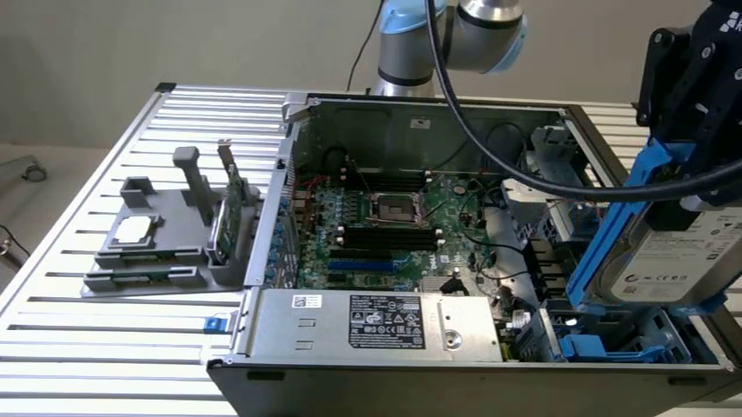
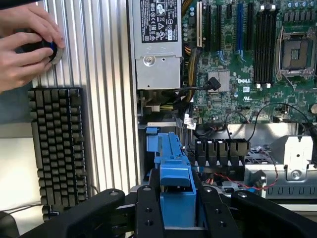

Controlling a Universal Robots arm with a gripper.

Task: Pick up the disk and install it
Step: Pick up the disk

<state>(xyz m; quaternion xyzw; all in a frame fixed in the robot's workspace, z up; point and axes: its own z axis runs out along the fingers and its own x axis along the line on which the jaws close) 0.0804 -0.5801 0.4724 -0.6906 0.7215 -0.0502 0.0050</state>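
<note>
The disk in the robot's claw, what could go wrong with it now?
The disk hangs in the gripper over the blue bay; if it comes down tilted, its rails might jam on the bay's edge. The loose wires beside the bay could get pinched. The arm's thick black cable might snag inside the open case.

Slatted table [image 1: 104, 347], computer case [image 1: 464, 393], grey fixture [image 1: 174, 280]

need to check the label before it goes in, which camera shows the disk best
The exterior view: the disk hangs upright above the open computer case, its silver face, white label and blue rails in sight. The wrist view shows the end of a blue rail clamped in the gripper.
</note>
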